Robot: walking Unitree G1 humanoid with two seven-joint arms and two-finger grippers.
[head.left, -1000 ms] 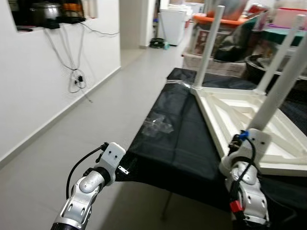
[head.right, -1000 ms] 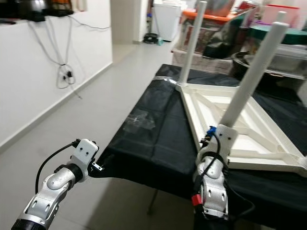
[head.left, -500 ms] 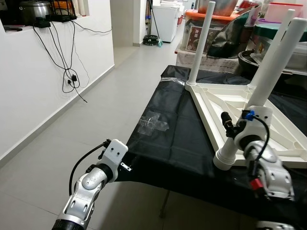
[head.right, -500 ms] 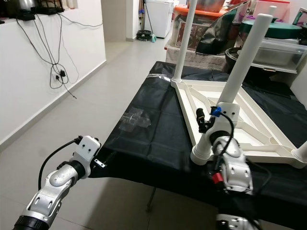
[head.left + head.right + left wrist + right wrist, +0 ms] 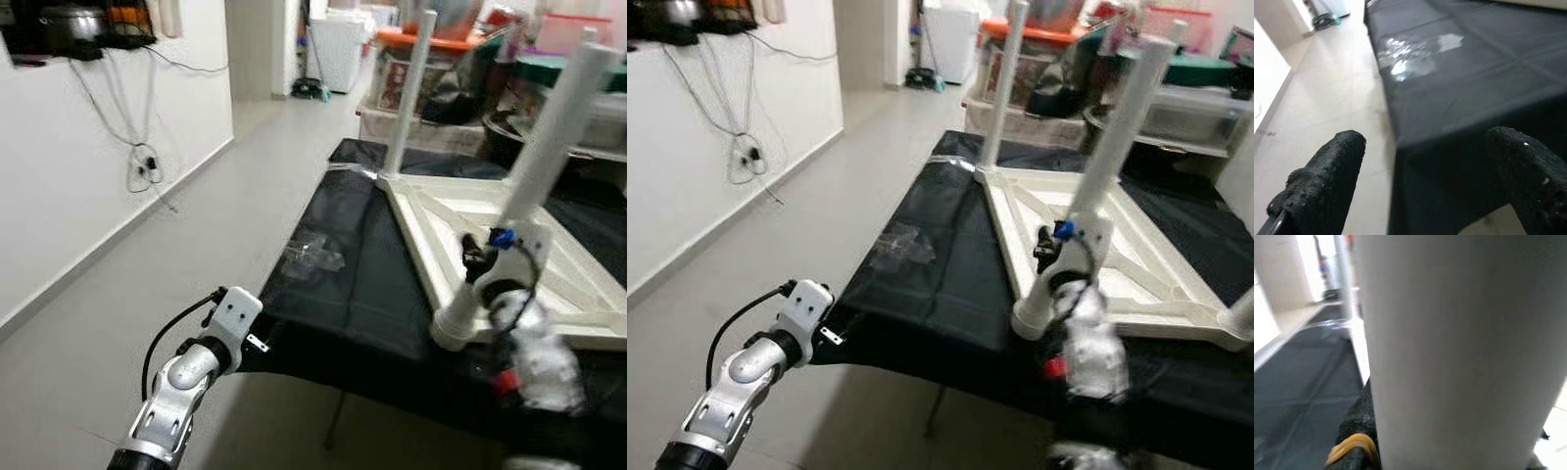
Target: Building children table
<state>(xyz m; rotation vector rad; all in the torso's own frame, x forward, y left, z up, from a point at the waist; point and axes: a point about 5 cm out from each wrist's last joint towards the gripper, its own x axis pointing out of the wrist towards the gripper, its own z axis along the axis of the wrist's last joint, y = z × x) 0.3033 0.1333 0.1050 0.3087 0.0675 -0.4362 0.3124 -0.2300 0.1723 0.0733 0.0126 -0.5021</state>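
An upturned white children's table frame (image 5: 443,211) lies on a black cloth-covered table (image 5: 362,294). One white leg (image 5: 410,93) stands upright at its far left corner. My right gripper (image 5: 482,266) is shut on another white leg (image 5: 549,137). That leg leans to the right, with its flared lower end (image 5: 455,327) at the frame's near left corner. In the right wrist view the leg (image 5: 1449,347) sits right against a black finger pad (image 5: 1354,443). My left gripper (image 5: 1425,196) is open at the cloth's near left edge, holding nothing.
Strips of clear tape are stuck on the cloth. Bins, pots and boxes (image 5: 460,59) crowd behind the table. A white wall with hanging cables (image 5: 147,162) runs along the left, and bare tiled floor (image 5: 196,245) lies between it and the table.
The right arm has swung the leg over, bringing its flared end into sight at the frame's near corner, and is blurred now. The left arm has stayed put.
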